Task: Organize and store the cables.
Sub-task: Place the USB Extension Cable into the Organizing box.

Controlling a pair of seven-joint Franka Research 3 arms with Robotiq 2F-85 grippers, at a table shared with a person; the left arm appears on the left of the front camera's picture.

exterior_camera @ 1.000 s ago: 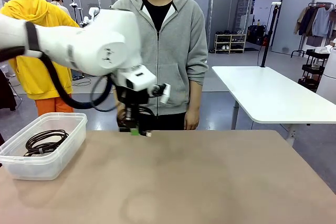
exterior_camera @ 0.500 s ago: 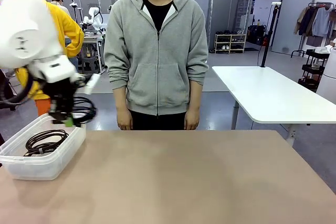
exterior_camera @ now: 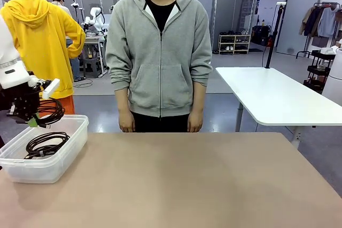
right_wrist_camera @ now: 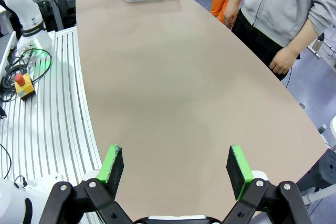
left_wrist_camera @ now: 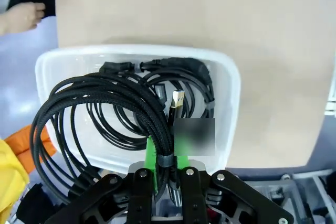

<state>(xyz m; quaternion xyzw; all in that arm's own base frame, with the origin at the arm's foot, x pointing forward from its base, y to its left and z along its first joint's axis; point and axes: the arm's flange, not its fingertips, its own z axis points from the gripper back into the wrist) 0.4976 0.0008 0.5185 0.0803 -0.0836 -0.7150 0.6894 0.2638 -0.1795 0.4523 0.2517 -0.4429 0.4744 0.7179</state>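
My left gripper (exterior_camera: 33, 123) hangs just above the far rim of the clear plastic bin (exterior_camera: 38, 170) at the table's left, shut on a coiled black cable (exterior_camera: 52, 109). From the left wrist, the green pads (left_wrist_camera: 151, 156) pinch a braided black coil (left_wrist_camera: 97, 103) whose gold USB plug (left_wrist_camera: 177, 99) dangles over the bin (left_wrist_camera: 234, 85). Another coiled cable (left_wrist_camera: 178, 74) lies inside the bin, also seen from the front as a black coil (exterior_camera: 47, 144). My right gripper (right_wrist_camera: 176, 165) is open above the bare table, holding nothing.
A person in a grey hoodie (exterior_camera: 159, 52) stands at the far edge, hands (exterior_camera: 126, 126) hanging down. The brown table top (exterior_camera: 203, 185) is bare right of the bin. Beside the table, a red stop button (right_wrist_camera: 21, 82) sits on a slotted white base.
My left arm has swung from the middle of the far edge to the left, carrying the coil, and now holds it over the bin. The right gripper has not moved.
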